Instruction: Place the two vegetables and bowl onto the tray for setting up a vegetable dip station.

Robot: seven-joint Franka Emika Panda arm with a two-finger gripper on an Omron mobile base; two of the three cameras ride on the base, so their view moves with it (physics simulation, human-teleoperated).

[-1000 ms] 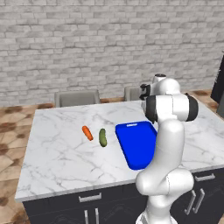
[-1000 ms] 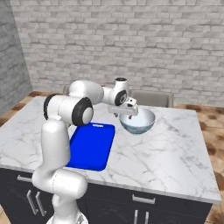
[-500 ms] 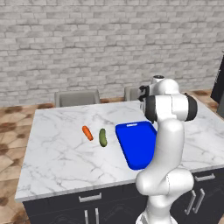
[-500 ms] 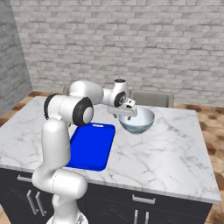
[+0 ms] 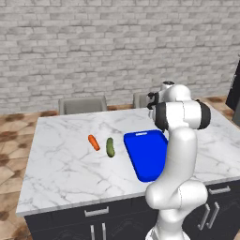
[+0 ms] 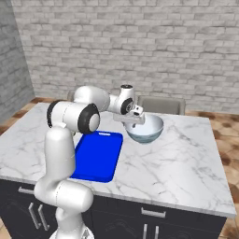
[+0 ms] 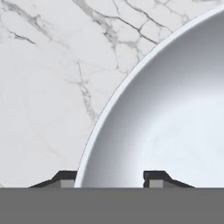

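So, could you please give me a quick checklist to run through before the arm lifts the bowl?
1. Gripper astride the bowl rim, one fingertip outside, one inside: ok.
2. Jaws clamped firmly on the rim: not yet.
3. Bowl upright on the counter: ok.
4. Tray bare, ready to receive it: ok.
5. Carrot and cucumber lying apart from the tray, out of the path: ok.
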